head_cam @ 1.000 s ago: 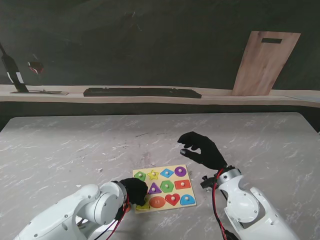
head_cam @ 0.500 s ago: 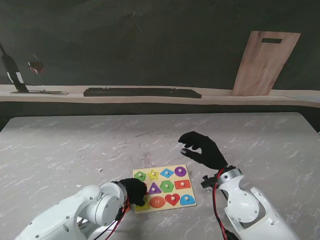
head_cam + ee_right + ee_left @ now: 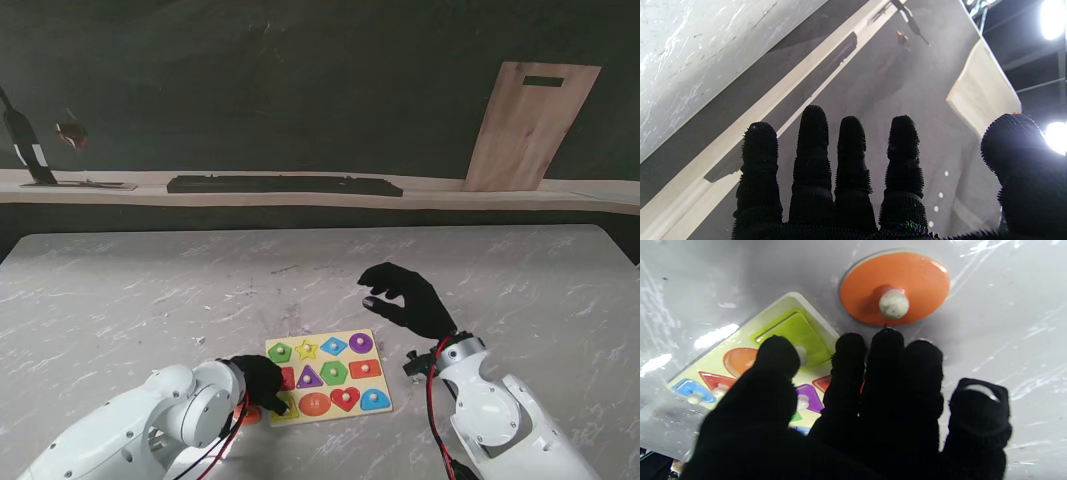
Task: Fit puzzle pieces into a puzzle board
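The left hand [image 3: 262, 381] has shifted slightly left, still over the puzzle board's edge, fingers spread and empty. The orange oval piece [image 3: 895, 288] lies on the desk [image 3: 120, 300], just beside the board's corner: unfitted. The right hand [image 3: 405, 298] hovers, fingers apart and empty.

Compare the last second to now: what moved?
The left hand shifted slightly toward the robot's left, still over the puzzle board's near-left corner. That uncovers an orange round piece lying on the table beside the board; the left wrist view shows the fingers just short of its knob, not gripping it. The right hand, open above the table, and the board stayed put.
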